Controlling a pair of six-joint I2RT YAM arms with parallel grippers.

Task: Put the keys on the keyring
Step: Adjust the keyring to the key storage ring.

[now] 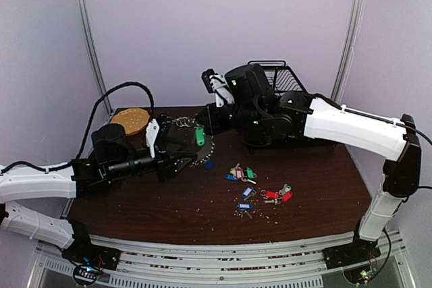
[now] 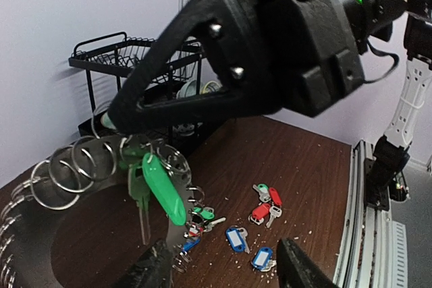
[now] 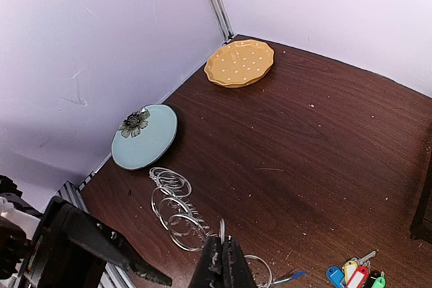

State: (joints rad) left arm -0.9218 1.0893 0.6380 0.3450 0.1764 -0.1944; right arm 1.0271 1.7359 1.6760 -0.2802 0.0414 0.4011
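Observation:
The keyring [image 3: 174,211], a chain of linked silver rings, is lifted at one end and trails onto the table; it also shows in the top view [image 1: 193,141] and the left wrist view [image 2: 74,166]. My right gripper [image 3: 223,258] is shut on one of its rings and shows from outside in the left wrist view [image 2: 115,121]. A green-tagged key [image 2: 164,189] hangs from the chain under it [image 1: 200,136]. On the table near the chain lie green, red and blue tags [image 2: 196,224]. My left gripper [image 2: 223,269] is open, just below and beside the hanging chain [image 1: 183,157]. Loose keys [image 1: 240,173] lie on the table.
More loose keys lie to the right: red tags [image 1: 277,195] and blue tags [image 1: 246,202], also in the left wrist view [image 2: 264,202]. A yellow plate [image 3: 239,63] and a pale blue flowered plate [image 3: 144,137] sit at back left. A black dish rack [image 1: 280,77] stands at the back.

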